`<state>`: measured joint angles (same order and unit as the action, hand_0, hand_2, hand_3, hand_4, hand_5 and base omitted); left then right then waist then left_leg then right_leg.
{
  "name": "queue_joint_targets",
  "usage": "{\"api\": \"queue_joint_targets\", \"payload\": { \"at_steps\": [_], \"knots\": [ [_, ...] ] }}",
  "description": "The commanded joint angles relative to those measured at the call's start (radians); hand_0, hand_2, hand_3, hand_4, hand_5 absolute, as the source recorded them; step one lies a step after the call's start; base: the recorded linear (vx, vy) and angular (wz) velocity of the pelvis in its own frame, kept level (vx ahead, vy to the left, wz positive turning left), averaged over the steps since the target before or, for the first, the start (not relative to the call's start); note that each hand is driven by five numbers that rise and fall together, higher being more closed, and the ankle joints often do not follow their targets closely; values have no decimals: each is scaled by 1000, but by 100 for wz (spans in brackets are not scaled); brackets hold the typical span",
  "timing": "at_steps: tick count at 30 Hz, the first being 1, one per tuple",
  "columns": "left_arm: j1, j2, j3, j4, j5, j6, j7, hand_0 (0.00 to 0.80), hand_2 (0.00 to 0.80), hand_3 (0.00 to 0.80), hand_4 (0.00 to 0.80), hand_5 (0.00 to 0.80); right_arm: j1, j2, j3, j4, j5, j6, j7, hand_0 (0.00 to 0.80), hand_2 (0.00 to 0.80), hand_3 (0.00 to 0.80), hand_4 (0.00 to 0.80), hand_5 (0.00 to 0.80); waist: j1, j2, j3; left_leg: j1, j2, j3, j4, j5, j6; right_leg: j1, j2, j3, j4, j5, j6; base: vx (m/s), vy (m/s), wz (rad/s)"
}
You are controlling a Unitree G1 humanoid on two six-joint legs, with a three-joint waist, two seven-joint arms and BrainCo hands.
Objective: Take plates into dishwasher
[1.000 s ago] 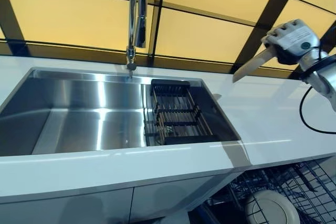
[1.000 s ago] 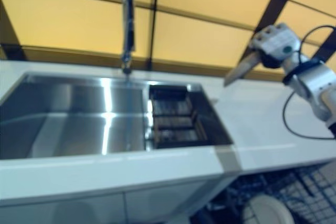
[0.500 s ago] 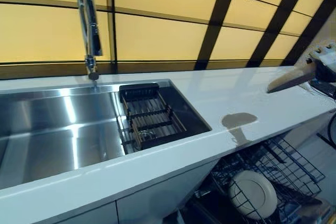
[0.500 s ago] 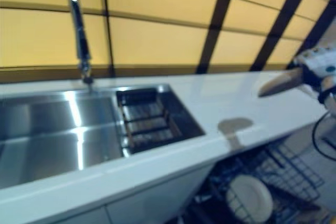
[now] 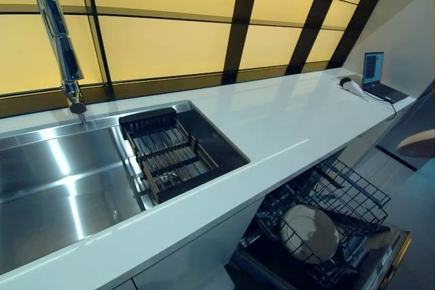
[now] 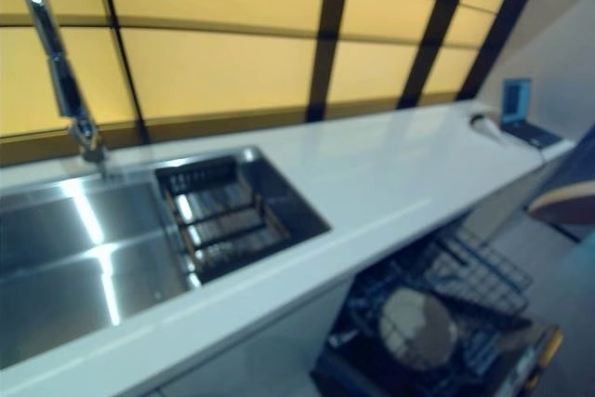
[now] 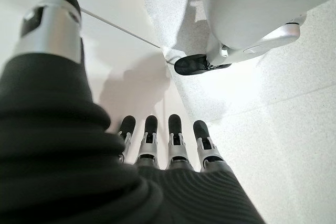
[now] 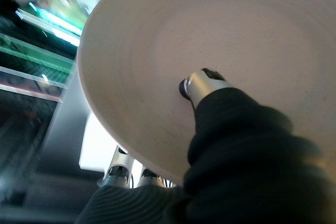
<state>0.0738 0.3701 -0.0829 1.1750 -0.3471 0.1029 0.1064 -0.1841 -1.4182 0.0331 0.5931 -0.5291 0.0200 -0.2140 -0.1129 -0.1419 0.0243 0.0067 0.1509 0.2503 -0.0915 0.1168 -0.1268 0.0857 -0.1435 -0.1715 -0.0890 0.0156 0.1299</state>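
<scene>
A pale plate [image 8: 210,30] fills the right wrist view, pinched by my right hand [image 8: 202,85]: the thumb lies on its face and the fingers curl under its rim. In the eye views only that plate's edge [image 5: 416,144] shows at the far right, out past the counter's front and above the floor. Below the counter the dishwasher's dark wire rack [image 5: 343,191] is pulled out, with one white plate [image 5: 309,232] standing in it. My left hand [image 7: 176,129] shows only in its wrist view, fingers straight, holding nothing, over the floor.
A white counter [image 5: 285,120] runs to the right, with a laptop [image 5: 374,73] at its far end. To the left are the steel sink [image 5: 54,188], a dark drying rack [image 5: 170,157] inside it, and a tall faucet [image 5: 58,39]. Yellow panels back the counter.
The camera has swung right, so the sink slid left and the dishwasher rack came fully into view. The held plate has moved from above the counter to out past its front, at the view's right edge.
</scene>
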Motion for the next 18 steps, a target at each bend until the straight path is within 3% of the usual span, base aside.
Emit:
{"api": "queue_joint_targets", "payload": {
  "at_steps": [1, 12, 18],
  "knots": [
    [-88, 6, 3, 39, 11, -18, -5, 0, 0, 0, 0, 0, -70, -26, -96, 28, 59, 61, 15, 800, 800, 800, 800, 800, 42, 10, 1, 78, -35, -4, 4, -94, 51, -26, 37, -8, 22, 44, 24, -14, -31, -4],
    [-89, -1, -1, 27, 41, -14, -20, 0, 0, 0, 0, 0, -69, 118, -75, 4, 171, 58, 130, 800, 800, 800, 800, 800, 43, 40, 17, 67, -33, -12, 4, -83, 41, -33, 33, -3, 12, 48, 19, -11, -32, -2],
    [-85, -8, -8, 11, 46, -15, -22, 0, 0, 0, 0, 0, -90, 221, -68, -30, 334, 79, 218, 800, 800, 800, 800, 800, 51, 59, 38, 52, -35, -21, 4, -76, 38, -39, 28, -11, 10, 51, 16, -26, -28, 0]
  ]
}}
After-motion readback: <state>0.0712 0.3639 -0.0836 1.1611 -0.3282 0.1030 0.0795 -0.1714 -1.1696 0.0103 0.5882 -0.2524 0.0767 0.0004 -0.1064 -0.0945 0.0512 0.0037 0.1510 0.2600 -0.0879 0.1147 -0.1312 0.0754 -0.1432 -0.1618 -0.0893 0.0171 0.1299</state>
